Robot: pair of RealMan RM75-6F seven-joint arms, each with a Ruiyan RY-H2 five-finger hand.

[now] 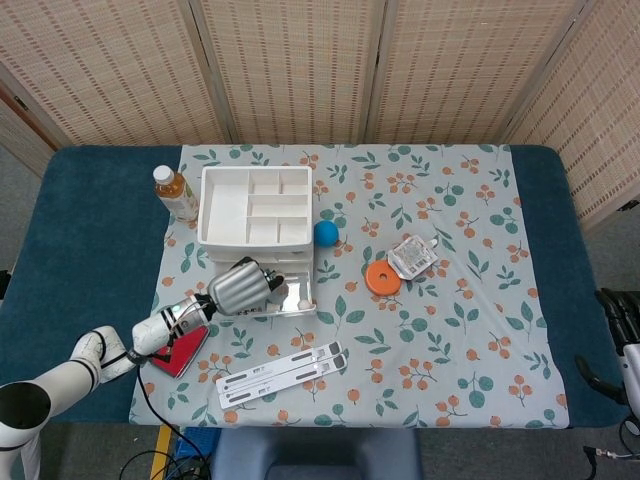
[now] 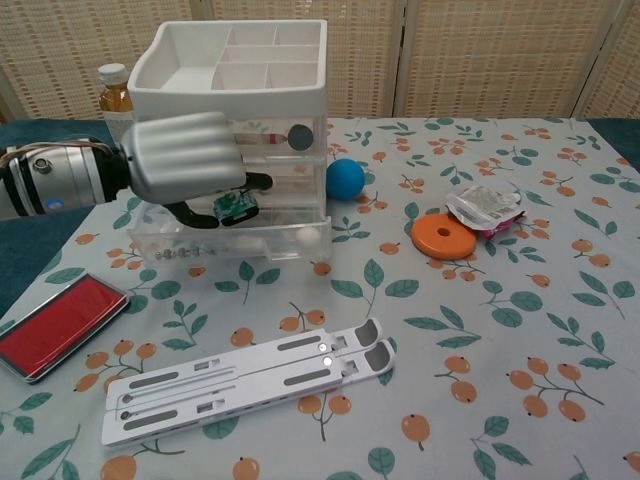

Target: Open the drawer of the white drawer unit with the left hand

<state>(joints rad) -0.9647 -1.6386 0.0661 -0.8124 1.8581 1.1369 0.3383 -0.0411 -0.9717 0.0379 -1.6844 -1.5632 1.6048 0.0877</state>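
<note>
The white drawer unit (image 1: 255, 205) (image 2: 240, 60) stands at the left of the floral cloth, a compartment tray on top. Its clear bottom drawer (image 1: 300, 298) (image 2: 280, 242) sticks out toward me, with small items inside. My left hand (image 1: 243, 286) (image 2: 185, 155) hovers over that drawer's left part, its silver back up. The dark fingers (image 2: 195, 216) curl down and hold a small green circuit board above the drawer. My right hand (image 1: 618, 335) rests at the far right edge of the head view, holding nothing, fingers apart.
A tea bottle (image 1: 174, 190) (image 2: 115, 85) stands left of the unit. A red stamp pad (image 2: 55, 325) and a white folding stand (image 2: 245, 385) lie in front. A blue ball (image 2: 344, 180), an orange disc (image 2: 443, 237) and a packet (image 2: 485, 208) lie to the right.
</note>
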